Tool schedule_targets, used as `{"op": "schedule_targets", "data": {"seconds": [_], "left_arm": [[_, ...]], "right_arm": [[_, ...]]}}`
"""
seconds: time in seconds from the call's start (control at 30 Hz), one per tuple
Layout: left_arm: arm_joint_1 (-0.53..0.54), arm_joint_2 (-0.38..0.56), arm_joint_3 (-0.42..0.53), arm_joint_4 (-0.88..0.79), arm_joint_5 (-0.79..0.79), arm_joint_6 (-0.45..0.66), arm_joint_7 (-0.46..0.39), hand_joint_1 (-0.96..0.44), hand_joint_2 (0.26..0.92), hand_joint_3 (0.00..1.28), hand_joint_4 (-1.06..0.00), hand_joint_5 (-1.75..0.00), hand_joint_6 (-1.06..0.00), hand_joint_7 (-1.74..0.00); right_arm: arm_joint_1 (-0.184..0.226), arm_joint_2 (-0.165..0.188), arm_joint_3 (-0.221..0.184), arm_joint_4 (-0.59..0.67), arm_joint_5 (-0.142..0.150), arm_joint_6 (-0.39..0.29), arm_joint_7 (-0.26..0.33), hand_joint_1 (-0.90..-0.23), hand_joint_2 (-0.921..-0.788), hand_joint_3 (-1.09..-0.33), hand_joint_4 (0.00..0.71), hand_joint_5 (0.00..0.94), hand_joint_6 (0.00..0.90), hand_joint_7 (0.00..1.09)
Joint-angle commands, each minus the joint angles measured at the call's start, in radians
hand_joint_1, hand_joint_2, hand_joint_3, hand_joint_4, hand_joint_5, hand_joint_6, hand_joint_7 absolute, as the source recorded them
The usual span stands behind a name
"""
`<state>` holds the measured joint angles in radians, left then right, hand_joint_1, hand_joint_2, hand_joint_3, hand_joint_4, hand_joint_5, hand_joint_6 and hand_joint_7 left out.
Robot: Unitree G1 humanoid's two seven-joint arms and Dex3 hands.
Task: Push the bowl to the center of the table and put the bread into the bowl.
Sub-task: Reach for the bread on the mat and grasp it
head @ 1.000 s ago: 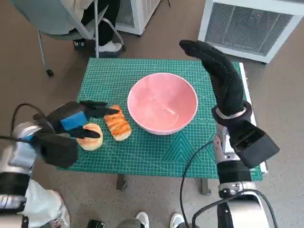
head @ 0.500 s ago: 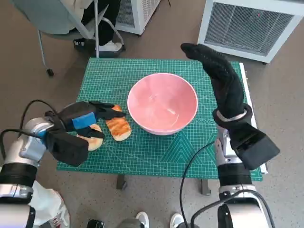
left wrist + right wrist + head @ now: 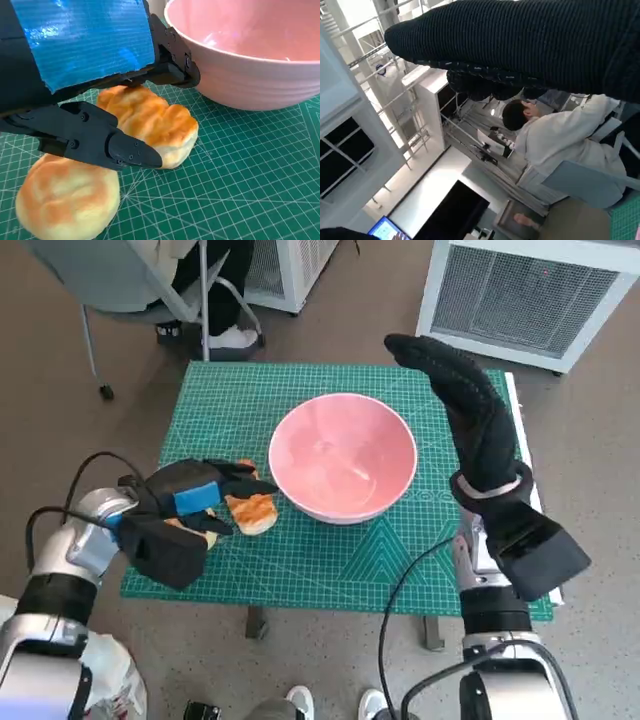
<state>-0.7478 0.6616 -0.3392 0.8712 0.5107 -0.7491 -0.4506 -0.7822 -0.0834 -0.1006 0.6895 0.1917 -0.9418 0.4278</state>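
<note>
The pink bowl stands empty near the middle of the green mat; in the left wrist view its wall is close by. A long toasted bread lies just left of the bowl. Beside it, a round bread is partly hidden under my left hand. That hand's black fingers straddle the long bread, spread apart, with no clear grip. My right hand is raised above the table's right side, fingers stretched out and holding nothing.
A white slatted unit stands beyond the table's far right corner. A chair and a person's legs and shoe are at the far left. A black cable hangs along my right arm. A seated person in white shows in the right wrist view.
My left hand has moved right and down, from over the round bread to around the long bread. The right hand and the bowl have hardly moved.
</note>
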Motion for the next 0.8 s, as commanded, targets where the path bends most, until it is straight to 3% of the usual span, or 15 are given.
{"op": "schedule_targets", "data": {"seconds": [0.03, 0.4, 0.63, 0.67, 0.77, 0.8], "left_arm": [[-0.024, -0.024, -0.029, 0.032, 0.031, 0.019, 0.013, -0.12, 0.916, 0.01, -0.4, 0.0, -0.52, -0.03], [-0.064, -0.074, -0.091, 0.113, 0.091, 0.046, 0.086, -0.07, 0.921, 0.06, -0.43, -0.01, -0.55, -0.04], [-0.082, -0.077, -0.133, 0.152, 0.146, 0.048, 0.167, -0.03, 0.921, 0.18, -0.61, -0.09, -0.67, -0.11], [-0.084, -0.076, -0.137, 0.156, 0.151, 0.048, 0.175, -0.02, 0.921, 0.22, -0.53, -0.55, -0.58, -0.59], [-0.091, -0.07, -0.148, 0.173, 0.165, 0.043, 0.209, -0.01, 0.921, 0.27, -0.46, -1.14, -0.44, -1.16], [-0.094, -0.068, -0.15, 0.178, 0.167, 0.041, 0.218, -0.01, 0.921, 0.27, -0.46, -1.2, -0.44, -1.19]], "right_arm": [[0.028, -0.006, 0.004, 0.0, -0.004, 0.006, -0.004, -0.562, -0.921, -0.782, 0.323, 0.029, -0.001, 0.77], [0.033, -0.01, 0.005, 0.002, -0.007, 0.003, -0.005, -0.563, -0.921, -0.787, 0.322, 0.034, -0.001, 0.75], [0.033, -0.011, 0.004, 0.008, -0.002, 0.005, -0.003, -0.564, -0.921, -0.788, 0.321, 0.036, -0.001, 0.75], [0.033, -0.011, 0.004, 0.009, -0.002, 0.006, -0.003, -0.564, -0.921, -0.788, 0.321, 0.036, -0.001, 0.74], [0.036, -0.01, 0.004, 0.008, -0.004, 0.004, -0.006, -0.564, -0.921, -0.788, 0.32, 0.037, -0.001, 0.74], [0.036, -0.009, 0.004, 0.008, -0.005, 0.003, -0.007, -0.563, -0.921, -0.788, 0.32, 0.038, -0.001, 0.74]]}}
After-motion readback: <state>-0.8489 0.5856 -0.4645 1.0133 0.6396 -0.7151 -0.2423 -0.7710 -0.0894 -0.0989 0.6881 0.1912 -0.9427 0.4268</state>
